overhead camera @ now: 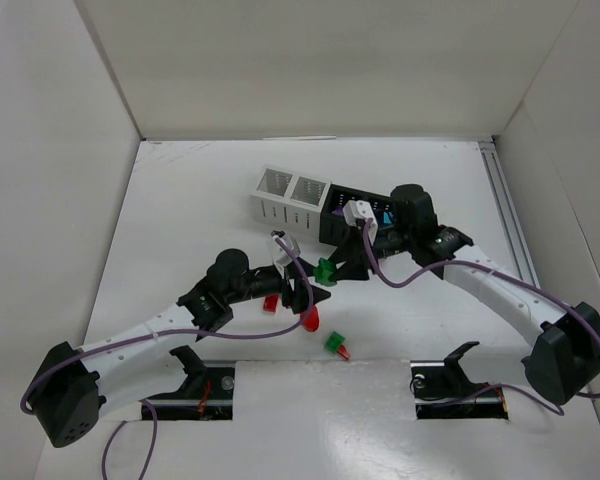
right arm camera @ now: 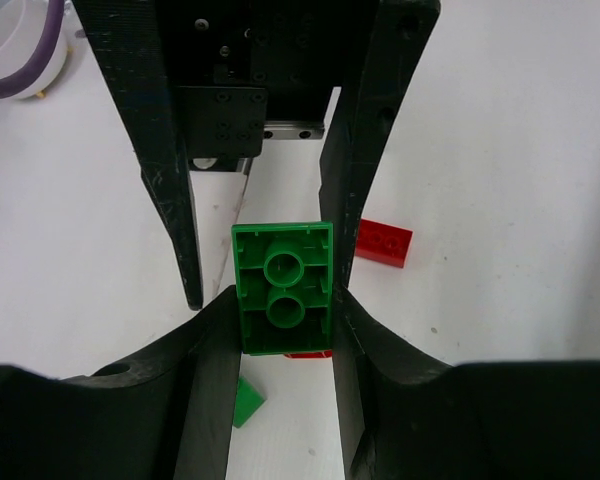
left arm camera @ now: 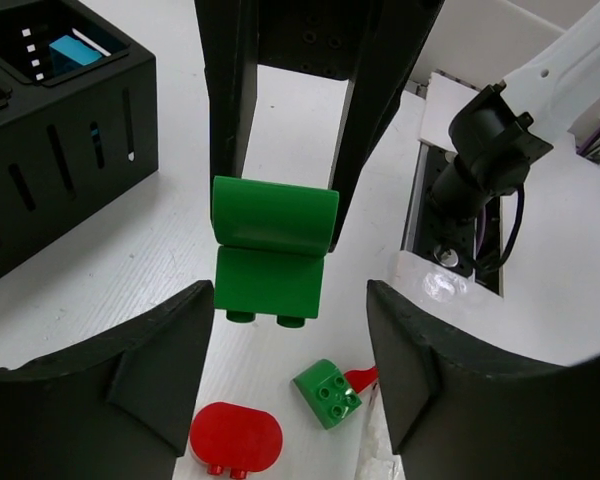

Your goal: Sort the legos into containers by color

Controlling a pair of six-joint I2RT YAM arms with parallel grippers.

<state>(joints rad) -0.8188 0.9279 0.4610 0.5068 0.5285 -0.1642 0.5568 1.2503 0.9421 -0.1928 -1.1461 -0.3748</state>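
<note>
One at a time: with right gripper point(right arm camera: 283, 315) clamped on green lego point(right arm camera: 283, 285), close wide-open left gripper point(left arm camera: 290, 295) on the one joined below, pull apart, carry far, release low over containers point(overhead camera: 280, 213).

The whole table point(overhead camera: 180, 210) is taken in steeply from above and behind the robot by the fixed top camera, while two joined green legos are framed at close range from opposite sides by the two downward-tilted wrist cameras, each faced toward the other.
</note>
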